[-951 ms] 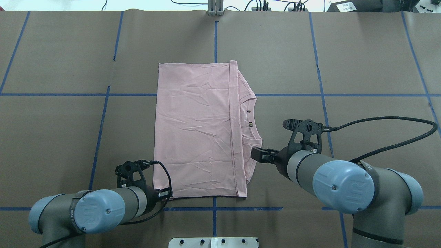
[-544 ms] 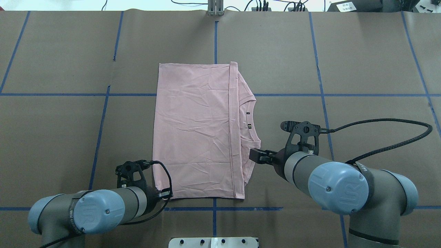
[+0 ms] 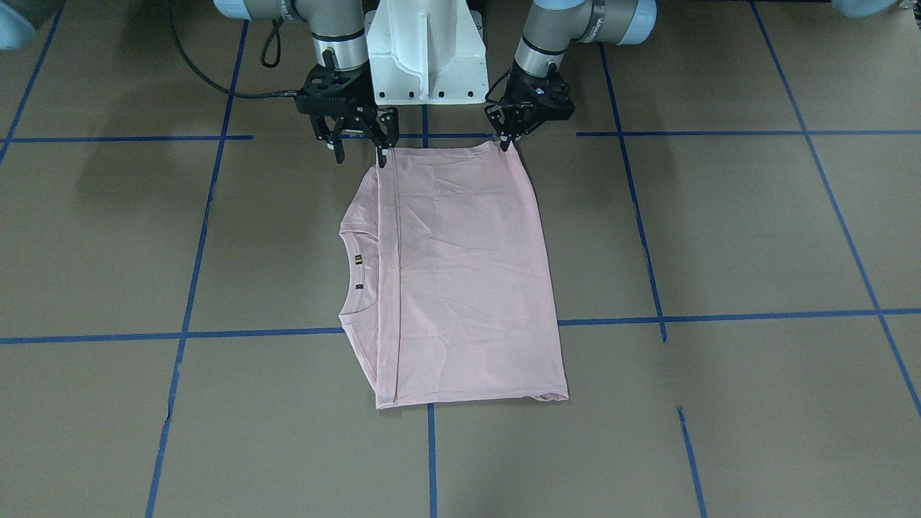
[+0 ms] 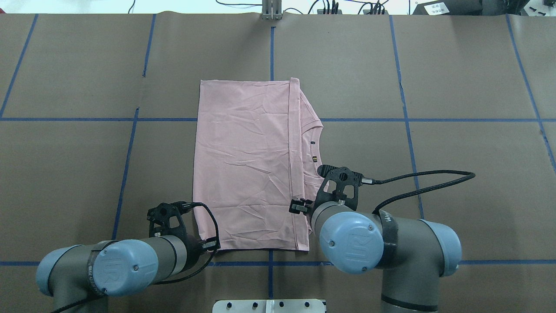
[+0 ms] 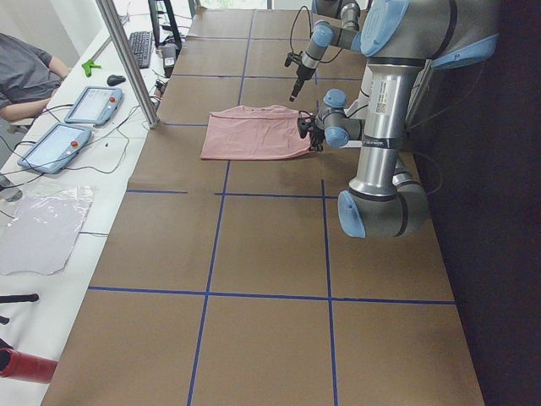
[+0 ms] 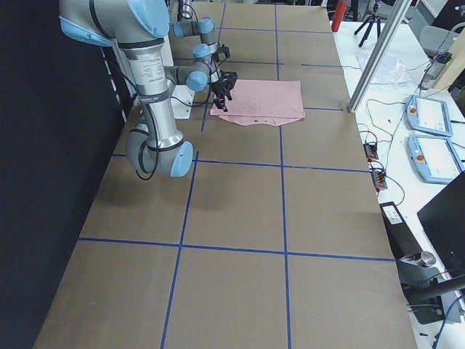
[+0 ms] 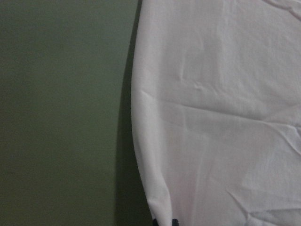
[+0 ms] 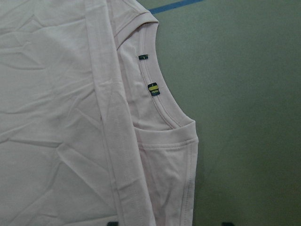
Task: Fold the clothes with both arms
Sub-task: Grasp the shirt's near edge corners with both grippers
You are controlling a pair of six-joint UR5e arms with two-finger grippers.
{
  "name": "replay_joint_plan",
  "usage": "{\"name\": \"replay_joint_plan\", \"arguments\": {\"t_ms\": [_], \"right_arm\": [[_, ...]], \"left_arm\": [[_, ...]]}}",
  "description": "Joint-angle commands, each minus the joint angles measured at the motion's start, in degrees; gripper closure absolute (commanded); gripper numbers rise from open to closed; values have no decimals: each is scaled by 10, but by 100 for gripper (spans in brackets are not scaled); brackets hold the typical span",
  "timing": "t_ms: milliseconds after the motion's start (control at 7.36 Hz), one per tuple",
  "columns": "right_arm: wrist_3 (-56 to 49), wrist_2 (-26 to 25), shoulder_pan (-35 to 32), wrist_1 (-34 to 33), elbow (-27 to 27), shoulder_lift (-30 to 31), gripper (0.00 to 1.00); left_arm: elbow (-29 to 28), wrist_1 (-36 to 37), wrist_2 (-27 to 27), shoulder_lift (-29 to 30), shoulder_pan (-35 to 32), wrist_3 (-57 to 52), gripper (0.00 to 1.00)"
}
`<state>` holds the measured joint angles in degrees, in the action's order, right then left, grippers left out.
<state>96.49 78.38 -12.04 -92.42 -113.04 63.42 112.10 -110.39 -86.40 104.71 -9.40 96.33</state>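
The pale pink T-shirt (image 4: pixel 243 165) lies folded flat on the brown table, with its ribbed collar (image 4: pixel 315 152) at the right edge; the print is hidden. My left gripper (image 4: pixel 211 245) is shut on the shirt's near left corner, as the front view (image 3: pixel 506 145) and the left wrist view (image 7: pixel 164 221) show. My right gripper (image 4: pixel 299 207) is open, its jaws wide apart over the folded hem strip (image 8: pixel 108 141) near the shirt's near right corner. It also shows in the front view (image 3: pixel 360 158).
The white pedestal base (image 3: pixel 424 57) stands just behind the shirt's near edge. Blue tape lines (image 4: pixel 404 119) cross the table. In the left view a metal post (image 5: pixel 127 59), tablets (image 5: pixel 89 103) and a seated operator (image 5: pixel 25 76) are at the far side.
My right arm has swung left and nearer to the robot, bringing its open gripper from beside the collar to over the hem strip. The left gripper has stayed at its corner.
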Motion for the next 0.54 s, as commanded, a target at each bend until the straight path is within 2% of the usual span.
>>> {"name": "replay_joint_plan", "arguments": {"t_ms": [0, 136, 408], "right_arm": [[24, -2, 14, -7, 46, -29, 35], [24, -2, 19, -7, 51, -30, 36], [28, -4, 28, -9, 55, -30, 44]], "left_arm": [[1, 0, 0, 3, 1, 0, 100], [1, 0, 0, 3, 1, 0, 100], [0, 0, 0, 7, 2, 0, 100]]}}
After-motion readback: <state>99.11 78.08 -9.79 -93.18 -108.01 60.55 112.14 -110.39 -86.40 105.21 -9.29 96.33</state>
